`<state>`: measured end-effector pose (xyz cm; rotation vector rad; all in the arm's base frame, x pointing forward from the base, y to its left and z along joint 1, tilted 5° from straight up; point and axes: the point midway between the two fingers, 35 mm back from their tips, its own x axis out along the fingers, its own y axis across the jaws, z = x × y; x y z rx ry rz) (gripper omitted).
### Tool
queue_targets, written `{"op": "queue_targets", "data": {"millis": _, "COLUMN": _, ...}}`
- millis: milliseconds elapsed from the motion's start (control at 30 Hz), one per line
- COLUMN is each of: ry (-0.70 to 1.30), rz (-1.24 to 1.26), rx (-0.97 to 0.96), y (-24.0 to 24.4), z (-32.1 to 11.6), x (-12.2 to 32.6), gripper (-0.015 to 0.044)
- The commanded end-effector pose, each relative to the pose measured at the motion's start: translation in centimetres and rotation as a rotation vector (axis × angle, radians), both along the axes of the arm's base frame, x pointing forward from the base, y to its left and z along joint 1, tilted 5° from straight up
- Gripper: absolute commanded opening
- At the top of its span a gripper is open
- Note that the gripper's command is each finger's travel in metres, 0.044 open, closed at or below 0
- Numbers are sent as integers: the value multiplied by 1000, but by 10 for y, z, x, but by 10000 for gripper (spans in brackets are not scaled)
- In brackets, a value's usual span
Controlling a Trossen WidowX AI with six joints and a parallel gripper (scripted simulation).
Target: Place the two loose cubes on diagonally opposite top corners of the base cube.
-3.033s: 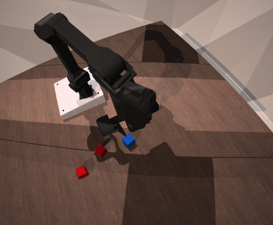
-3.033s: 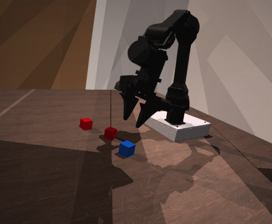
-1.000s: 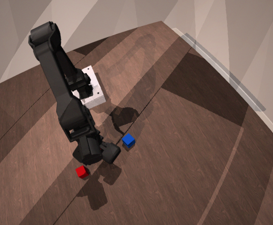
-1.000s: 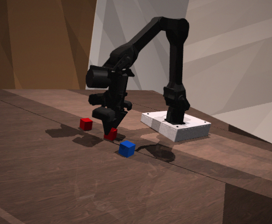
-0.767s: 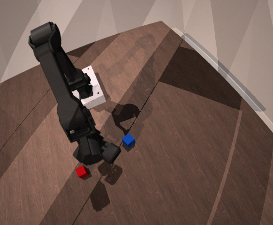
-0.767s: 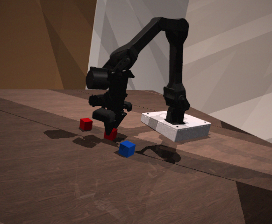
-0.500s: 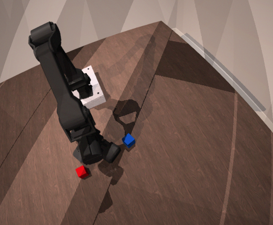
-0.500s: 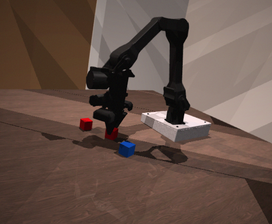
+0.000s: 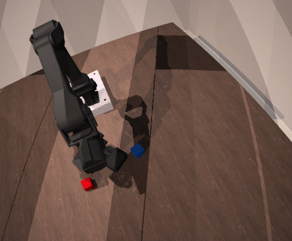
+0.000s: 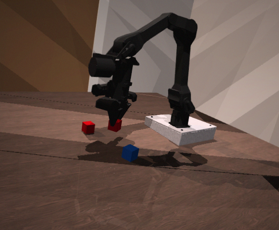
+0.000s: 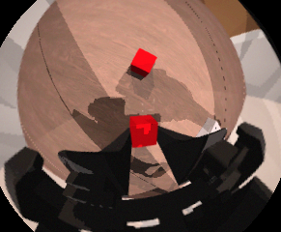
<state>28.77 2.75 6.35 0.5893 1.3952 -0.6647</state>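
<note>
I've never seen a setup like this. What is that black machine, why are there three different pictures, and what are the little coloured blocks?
The black machine is a jointed robot arm bolted to a white base plate on a wooden table. At its end is a claw with two fingers.

All three pictures show the same moment. One looks down from above, one looks from the side, and the round one comes from a camera on the arm's wrist, looking past the fingers.

Three small cubes are in view. A blue cube and one red cube sit on the table. The claw is shut on the second red cube, which the side view shows lifted slightly off the table. From above, the arm hides that held cube.
</note>
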Motion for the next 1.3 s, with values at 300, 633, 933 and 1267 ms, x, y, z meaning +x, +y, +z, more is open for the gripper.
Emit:
{"op": "queue_targets", "data": {"millis": 300, "ry": -9, "rz": -4, "rx": 5, "y": 3, "z": 42, "x": -3, "gripper": 105}}
{"op": "queue_targets", "data": {"millis": 633, "ry": -7, "rz": 25, "rx": 4, "y": 6, "z": 62, "x": -7, "gripper": 105}}
{"op": "queue_targets", "data": {"millis": 933, "ry": 20, "rz": 408, "rx": -16, "y": 29, "z": 53, "x": -3, "gripper": 105}}
{"op": "queue_targets", "data": {"millis": 1267, "ry": 51, "rz": 841, "rx": -39, "y": 56, "z": 42, "x": -1, "gripper": 105}}
